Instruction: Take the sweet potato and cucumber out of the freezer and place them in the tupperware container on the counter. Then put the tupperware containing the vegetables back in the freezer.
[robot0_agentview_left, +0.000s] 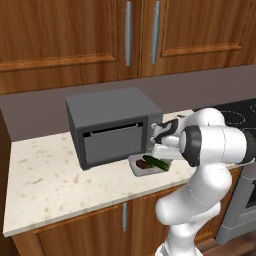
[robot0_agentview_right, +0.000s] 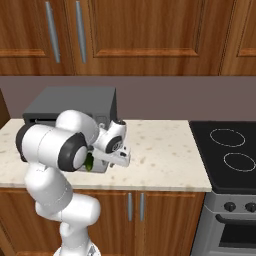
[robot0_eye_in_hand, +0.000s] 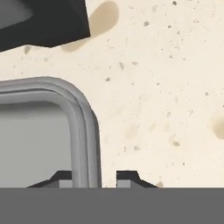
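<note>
The grey tupperware container (robot0_agentview_left: 135, 168) sits on the beige counter (robot0_agentview_left: 55, 185) just in front of the microwave. The green cucumber (robot0_agentview_left: 156, 162) and the dark reddish sweet potato (robot0_agentview_left: 144, 164) lie inside it. My hand reaches down over the container's right end. In the hand view my gripper (robot0_eye_in_hand: 95, 179) straddles the container's rounded corner wall (robot0_eye_in_hand: 83, 113), one tip inside the wall and one outside, drawn in close on it. In the right base view my arm covers most of the container, and a bit of cucumber (robot0_agentview_right: 90, 162) shows. The freezer is out of view.
A dark-grey microwave (robot0_agentview_left: 110, 125) stands right behind the container, its door shut. A black stovetop (robot0_agentview_right: 230, 150) lies to the right of the counter. Brown wall cabinets hang above. Open counter stretches to the left (robot0_agentview_left: 45, 170) and between the container and the stove (robot0_agentview_right: 165, 150).
</note>
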